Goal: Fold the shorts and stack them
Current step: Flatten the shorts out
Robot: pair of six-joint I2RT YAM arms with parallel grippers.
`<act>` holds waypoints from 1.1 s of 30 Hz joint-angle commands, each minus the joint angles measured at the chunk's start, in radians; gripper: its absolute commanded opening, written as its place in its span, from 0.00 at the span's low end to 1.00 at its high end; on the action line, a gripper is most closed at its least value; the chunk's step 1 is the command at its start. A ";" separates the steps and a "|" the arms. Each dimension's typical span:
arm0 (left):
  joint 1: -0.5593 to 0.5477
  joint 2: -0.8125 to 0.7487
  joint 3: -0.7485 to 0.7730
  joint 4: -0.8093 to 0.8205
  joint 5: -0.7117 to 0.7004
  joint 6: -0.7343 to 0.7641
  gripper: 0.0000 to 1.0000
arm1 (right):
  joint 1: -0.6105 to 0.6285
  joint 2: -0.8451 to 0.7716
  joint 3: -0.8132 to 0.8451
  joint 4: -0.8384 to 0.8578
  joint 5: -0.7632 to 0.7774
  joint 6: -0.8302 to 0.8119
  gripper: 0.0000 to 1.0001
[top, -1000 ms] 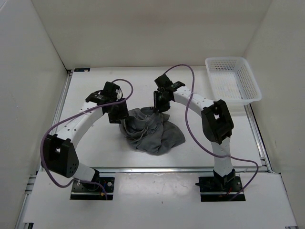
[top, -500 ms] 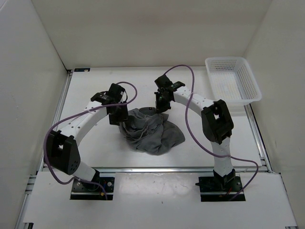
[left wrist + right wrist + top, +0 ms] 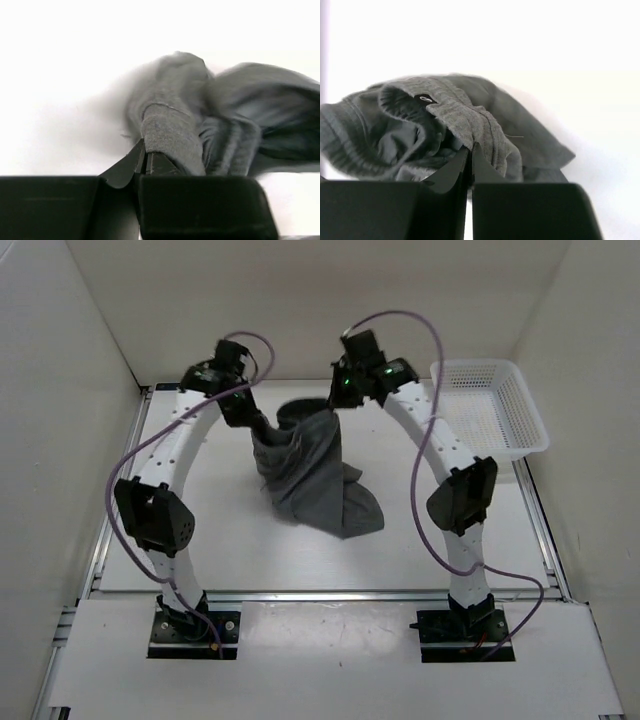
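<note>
Down at the bottom of the overhead view, both arm bases sit bolted at the near edge of the white table. The left arm curves up the left side of the frame and the right arm up the right. A purple cable loops along each.

Between them, about the middle of the frame, the shorts hang as a dark grey drape. Their lower end is bunched and seems to rest on the table just right of centre. Their upper edge is stretched between the two grippers in the upper middle.

The left gripper has the upper left corner of the cloth. In its wrist view the jaws are closed tight on a rolled fold of grey fabric, and the rest of the cloth is crumpled beyond the fingers.

The right gripper takes the upper right corner. Its wrist view shows the jaws pinching a ribbed band of the cloth, with a small dark eyelet up and to the left of the pinch.

Furthest off, in the upper right corner of the table, stands a white mesh basket, well apart from the cloth.
</note>
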 commanded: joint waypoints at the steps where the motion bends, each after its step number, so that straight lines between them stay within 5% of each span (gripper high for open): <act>1: 0.135 -0.155 0.196 -0.061 0.078 0.003 0.10 | -0.058 -0.135 0.206 0.004 -0.002 -0.035 0.00; 5: 0.206 -0.273 0.286 -0.061 0.130 0.003 0.10 | -0.058 -0.305 0.097 0.145 0.039 -0.058 0.00; 8: 0.193 -0.351 0.196 -0.052 0.152 -0.015 0.10 | -0.058 -0.456 -0.133 0.212 0.059 -0.082 0.00; 10: 0.138 -0.464 -0.019 -0.004 0.202 -0.038 0.10 | -0.035 -0.606 -0.318 0.324 0.126 -0.107 0.00; 12: 0.080 -0.608 -0.214 0.102 0.241 -0.060 0.10 | -0.011 -0.803 -0.704 0.514 0.211 -0.135 0.00; 13: 0.002 -0.658 -0.422 0.144 0.282 -0.089 0.24 | -0.011 -0.860 -0.818 0.550 0.234 -0.135 0.00; 14: -0.038 -0.698 -0.520 0.181 0.311 -0.104 0.40 | -0.011 -0.908 -0.983 0.559 0.298 -0.135 0.11; 16: -0.136 -0.762 -0.675 0.237 0.351 -0.141 0.72 | -0.043 -1.008 -1.098 0.523 0.361 -0.115 0.52; 18: -0.178 -0.762 -0.792 0.237 0.351 -0.166 0.87 | -0.070 -1.059 -1.199 0.472 0.414 -0.098 0.85; 19: -0.187 -0.762 -0.801 0.226 0.351 -0.166 0.88 | -0.098 -1.068 -1.218 0.423 0.452 -0.089 0.87; 23: -0.155 -0.712 -0.656 0.145 0.185 -0.121 0.89 | -0.132 -1.091 -1.210 0.363 0.451 -0.066 0.84; 28: 0.003 -0.518 -0.493 0.042 -0.011 -0.095 0.40 | -0.115 -1.012 -1.140 0.363 0.264 -0.029 0.23; 31: 0.121 -0.440 -0.484 0.031 0.021 -0.120 0.40 | 0.030 -0.930 -1.101 0.381 0.210 -0.013 0.17; 33: 0.236 -0.407 -0.504 0.031 0.073 -0.120 0.51 | 0.197 -0.812 -1.063 0.394 0.196 -0.023 0.26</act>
